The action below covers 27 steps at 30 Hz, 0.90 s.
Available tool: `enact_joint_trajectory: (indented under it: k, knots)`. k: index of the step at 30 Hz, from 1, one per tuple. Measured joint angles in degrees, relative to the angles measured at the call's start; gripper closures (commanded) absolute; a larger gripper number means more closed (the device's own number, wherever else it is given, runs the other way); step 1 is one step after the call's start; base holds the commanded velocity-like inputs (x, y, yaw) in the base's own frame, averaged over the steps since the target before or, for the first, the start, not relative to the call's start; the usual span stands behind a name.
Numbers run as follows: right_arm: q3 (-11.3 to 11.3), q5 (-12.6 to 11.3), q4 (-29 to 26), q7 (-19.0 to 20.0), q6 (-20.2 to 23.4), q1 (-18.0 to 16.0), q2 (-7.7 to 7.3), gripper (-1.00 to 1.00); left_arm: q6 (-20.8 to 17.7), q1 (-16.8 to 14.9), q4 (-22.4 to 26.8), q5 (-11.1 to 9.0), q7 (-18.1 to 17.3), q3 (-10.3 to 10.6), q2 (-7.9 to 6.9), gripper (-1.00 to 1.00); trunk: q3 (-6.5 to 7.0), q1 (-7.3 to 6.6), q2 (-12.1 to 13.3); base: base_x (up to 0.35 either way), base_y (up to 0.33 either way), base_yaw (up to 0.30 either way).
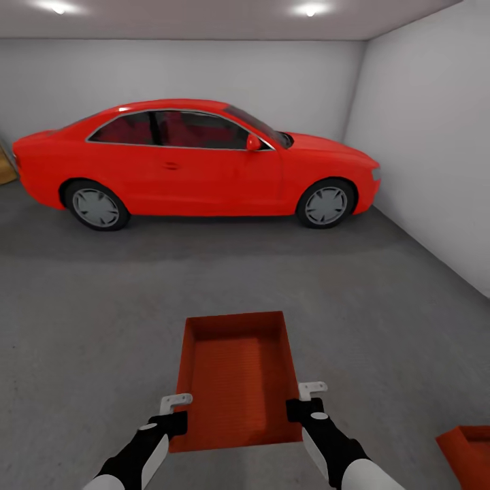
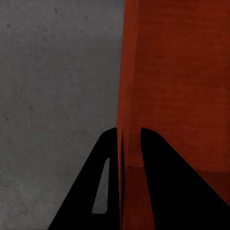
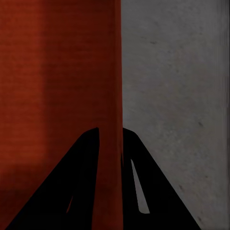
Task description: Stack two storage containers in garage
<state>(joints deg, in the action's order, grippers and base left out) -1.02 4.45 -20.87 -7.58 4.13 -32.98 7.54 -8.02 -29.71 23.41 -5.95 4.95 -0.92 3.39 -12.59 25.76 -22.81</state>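
In the garage, I hold one orange-red storage container level above the dark grey concrete floor, in front of me. My left gripper is shut on its left side wall, my right gripper on its right side wall. In the left wrist view the thin orange wall runs between the black fingers of the left gripper. The right wrist view shows the same for the right gripper on the container's wall. The second storage container rests on the floor at the lower right, cut off by the picture's edge.
A red car is parked across the back of the garage, side-on. A plain grey-white wall runs along the right. Open concrete lies between me and the car. A wooden object peeks in at the far left.
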Motion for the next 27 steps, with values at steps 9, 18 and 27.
enact_joint_trajectory:
  k: [9, 18, 27]
  knots:
    - [0.0, 0.0, 0.0, 0.0, 0.0, 0.0, 0.00, 1.00, 0.0, 0.0, 0.0, 0.0, 0.0, 0.0, 0.00, 1.00, 0.00, 0.00, 0.0, 0.002, 0.000, -0.273]
    - [0.0, 0.0, 0.0, 0.0, 0.0, 0.0, 0.00, 1.00, 0.0, 0.0, 0.0, 0.0, 0.0, 0.0, 0.00, 1.00, 0.00, 0.00, 0.0, 0.000, 0.000, -0.277]
    - [0.0, 0.0, 0.0, 0.0, 0.0, 0.0, 0.01, 1.00, 0.0, 0.0, 0.0, 0.0, 0.0, 0.0, 0.00, 1.00, 0.00, 0.00, 0.0, 0.000, 0.000, -0.278]
